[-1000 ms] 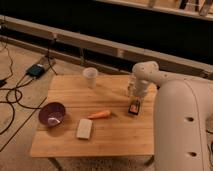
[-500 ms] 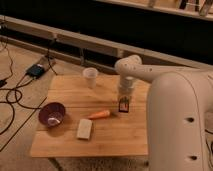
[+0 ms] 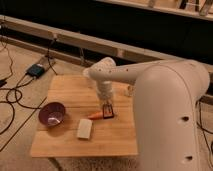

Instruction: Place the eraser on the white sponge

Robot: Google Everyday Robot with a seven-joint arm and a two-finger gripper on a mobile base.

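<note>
My gripper (image 3: pixel 106 106) points down over the middle of the wooden table (image 3: pixel 70 90), shut on the eraser (image 3: pixel 108 112), a small red-orange block with black edging. The eraser hangs low, close to the tabletop and right over the thick end of the orange carrot (image 3: pixel 95 116). The white sponge (image 3: pixel 84 128) lies flat toward the front of the table, down and to the left of the gripper, with the carrot between them. My white arm reaches in from the right and fills that side of the view.
A purple bowl (image 3: pixel 51 113) sits on the left part of the table, left of the sponge. On the floor to the left lie a small dark box (image 3: pixel 36 70) and black cables. A dark wall runs behind the table.
My gripper has carried the eraser leftward and toward the front, from the right side of the table to above the carrot. The arm now covers the white cup at the back.
</note>
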